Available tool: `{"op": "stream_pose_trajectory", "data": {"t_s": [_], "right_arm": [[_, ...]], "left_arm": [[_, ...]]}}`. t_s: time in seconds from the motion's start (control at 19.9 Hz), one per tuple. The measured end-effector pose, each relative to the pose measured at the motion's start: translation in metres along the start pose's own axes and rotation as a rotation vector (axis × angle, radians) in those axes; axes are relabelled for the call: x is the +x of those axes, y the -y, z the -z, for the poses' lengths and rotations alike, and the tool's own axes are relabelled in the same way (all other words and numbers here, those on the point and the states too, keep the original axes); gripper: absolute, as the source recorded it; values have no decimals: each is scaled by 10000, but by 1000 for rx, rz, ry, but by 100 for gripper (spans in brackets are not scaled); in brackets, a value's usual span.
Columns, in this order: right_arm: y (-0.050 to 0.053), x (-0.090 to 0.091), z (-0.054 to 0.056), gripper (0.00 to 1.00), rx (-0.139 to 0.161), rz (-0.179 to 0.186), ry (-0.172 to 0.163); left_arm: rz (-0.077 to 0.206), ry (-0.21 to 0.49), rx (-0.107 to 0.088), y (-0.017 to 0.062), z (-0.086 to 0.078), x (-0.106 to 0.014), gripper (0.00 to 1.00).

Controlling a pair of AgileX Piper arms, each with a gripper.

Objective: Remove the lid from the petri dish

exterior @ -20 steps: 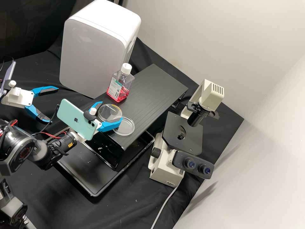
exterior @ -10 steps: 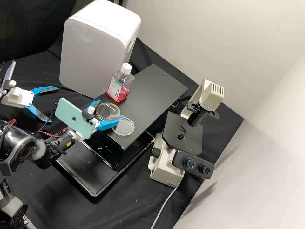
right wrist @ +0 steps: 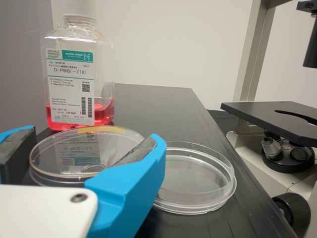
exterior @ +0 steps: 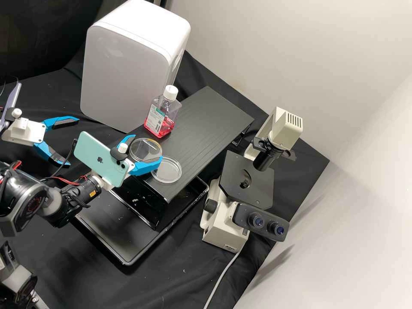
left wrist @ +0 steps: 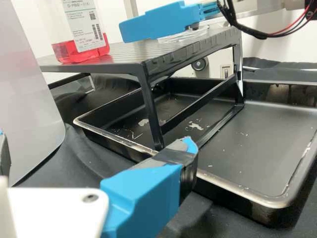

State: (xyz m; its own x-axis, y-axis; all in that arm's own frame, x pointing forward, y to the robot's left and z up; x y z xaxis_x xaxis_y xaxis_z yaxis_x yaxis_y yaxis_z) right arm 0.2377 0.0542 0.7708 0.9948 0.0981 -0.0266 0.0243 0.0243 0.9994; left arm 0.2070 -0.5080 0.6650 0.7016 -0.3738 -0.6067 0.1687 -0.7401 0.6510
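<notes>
A clear round lid (exterior: 146, 149) (right wrist: 81, 154) sits between the two blue fingers of my right gripper (exterior: 144, 154) (right wrist: 89, 148), which is shut on its rim. Just to its right, the open petri dish base (exterior: 168, 169) (right wrist: 198, 176) lies on the black raised platform (exterior: 206, 124) near the front edge. I cannot tell whether the lid touches the platform. My left gripper (exterior: 71, 141) (left wrist: 94, 158) is open, low over the black cloth, left of the platform. The left wrist view shows the right gripper's blue finger (left wrist: 163, 20) above the platform (left wrist: 124, 54).
A flask of red liquid (exterior: 162, 113) (right wrist: 79, 84) stands on the platform behind the lid. A black tray (exterior: 124, 240) (left wrist: 257, 148) lies under the platform. A white box (exterior: 128, 60) stands at the back left, a microscope (exterior: 249, 184) to the right.
My right gripper has shifted a little to the left with the lid, away from the dish base. The left arm has kept still.
</notes>
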Motion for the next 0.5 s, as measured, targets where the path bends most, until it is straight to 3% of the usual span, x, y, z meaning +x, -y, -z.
{"op": "stream_pose_trajectory", "data": {"t_s": [0.05, 0.5], "right_arm": [[0, 0, 0, 100, 0, 0, 0], [-1, -1, -2, 100, -21, -4, 5]], "left_arm": [[0, 0, 0, 0, 0, 0, 100], [0, 0, 0, 0, 0, 0, 100]]}}
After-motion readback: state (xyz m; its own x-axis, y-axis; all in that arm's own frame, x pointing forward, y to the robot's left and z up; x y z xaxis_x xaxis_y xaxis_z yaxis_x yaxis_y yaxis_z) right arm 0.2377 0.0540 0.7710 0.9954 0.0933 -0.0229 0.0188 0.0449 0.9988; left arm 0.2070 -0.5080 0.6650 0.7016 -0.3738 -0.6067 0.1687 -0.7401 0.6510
